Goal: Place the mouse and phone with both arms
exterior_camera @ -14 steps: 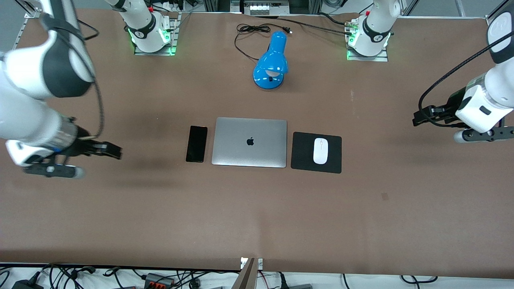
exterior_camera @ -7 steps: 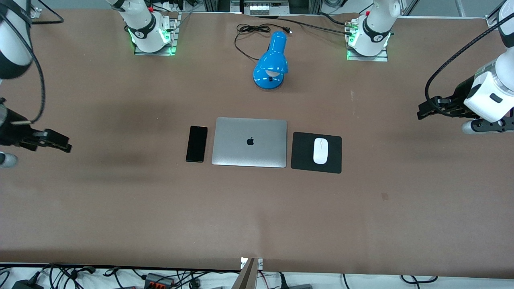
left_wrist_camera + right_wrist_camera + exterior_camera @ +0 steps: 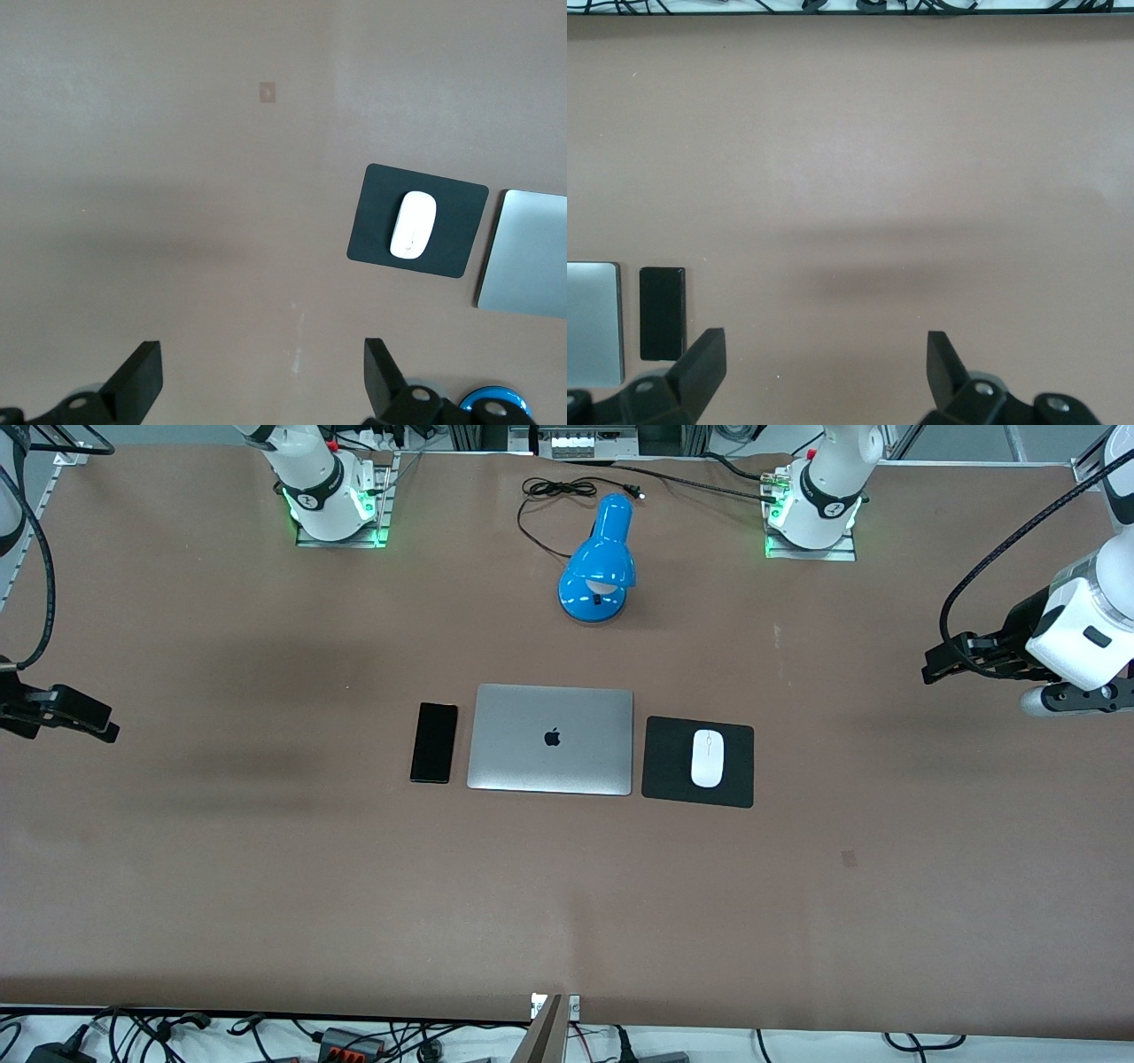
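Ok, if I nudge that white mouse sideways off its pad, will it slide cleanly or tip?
The mouse is low and oval, lying flat on the mouse pad, so tipping looks unlikely. It is small and probably light; the matte pad may drag on it, or shift with it. Its smooth rounded shell could slip between the fingers of the open left gripper.

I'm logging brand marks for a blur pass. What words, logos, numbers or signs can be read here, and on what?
Apple logo, no letters: in the middle of the closed silver laptop lid.
Round dark emblems on the arm bases by the green lights: too small to read.
The phone, mouse, mouse pad and blue lamp: no readable text.
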Robot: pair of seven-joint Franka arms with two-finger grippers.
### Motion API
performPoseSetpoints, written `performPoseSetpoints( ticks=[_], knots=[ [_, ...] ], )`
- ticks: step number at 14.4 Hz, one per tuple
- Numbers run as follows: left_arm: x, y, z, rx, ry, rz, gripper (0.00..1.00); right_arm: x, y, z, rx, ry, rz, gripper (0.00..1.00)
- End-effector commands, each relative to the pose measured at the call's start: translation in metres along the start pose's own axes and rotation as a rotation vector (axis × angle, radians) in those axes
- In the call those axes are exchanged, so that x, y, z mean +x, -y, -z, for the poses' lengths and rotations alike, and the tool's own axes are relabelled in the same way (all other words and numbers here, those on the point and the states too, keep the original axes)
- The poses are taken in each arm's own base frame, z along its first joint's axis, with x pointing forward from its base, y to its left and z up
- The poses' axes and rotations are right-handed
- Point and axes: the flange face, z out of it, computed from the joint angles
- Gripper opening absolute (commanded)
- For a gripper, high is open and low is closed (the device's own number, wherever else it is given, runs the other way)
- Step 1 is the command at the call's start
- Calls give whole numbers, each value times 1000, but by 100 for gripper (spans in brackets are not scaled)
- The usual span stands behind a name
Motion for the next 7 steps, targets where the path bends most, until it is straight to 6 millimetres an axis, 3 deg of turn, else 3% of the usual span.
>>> performPoseSetpoints(
  ticks=[1,7],
  knots=[
    [-4,1,7,0,0,1,100,-24,6,5,-2,13,30,100],
    [-5,-1,6,7,5,-8,100,-65,1,-9,-1,13,13,100]
  ],
)
